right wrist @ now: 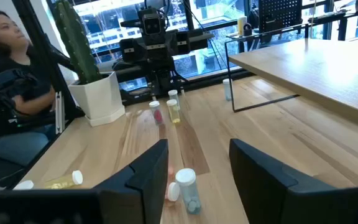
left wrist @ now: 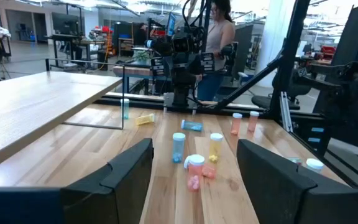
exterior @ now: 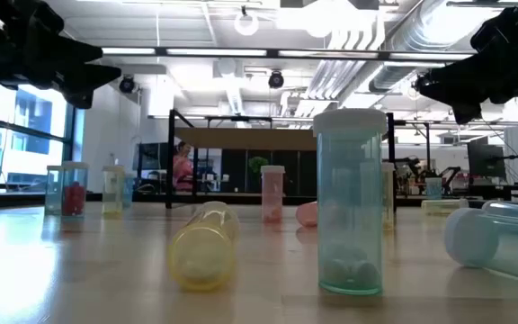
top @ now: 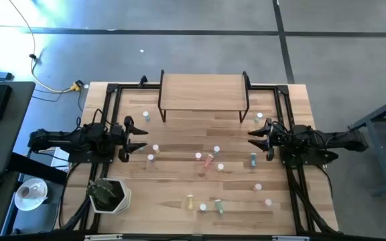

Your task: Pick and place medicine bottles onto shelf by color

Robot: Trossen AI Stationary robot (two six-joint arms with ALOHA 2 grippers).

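Coloured medicine bottles (top: 210,161) with white caps lie scattered over the tabletop, most of them across the middle and near part, some upright and some on their sides: a pink one lying flat at the centre, a blue one (top: 252,159) on its side towards the right, a yellow one (top: 190,201) and a green one (top: 218,205) at the near edge, and a few more close to each side. The shelf (top: 203,91) stands at the far edge of the table, and its top board shows nothing on it, so by my reading the sorting has not begun and every bottle is left to place. The left gripper (top: 139,138) hovers at the left side of the table with its fingers spread and nothing between them; the right gripper (top: 254,137) hangs at the right side, likewise parted and empty. A white pot with a cactus (top: 107,195) sits at the near left corner, and a person (right wrist: 8,93) sits beyond the table. No label, brand or writing can be read on any bottle.
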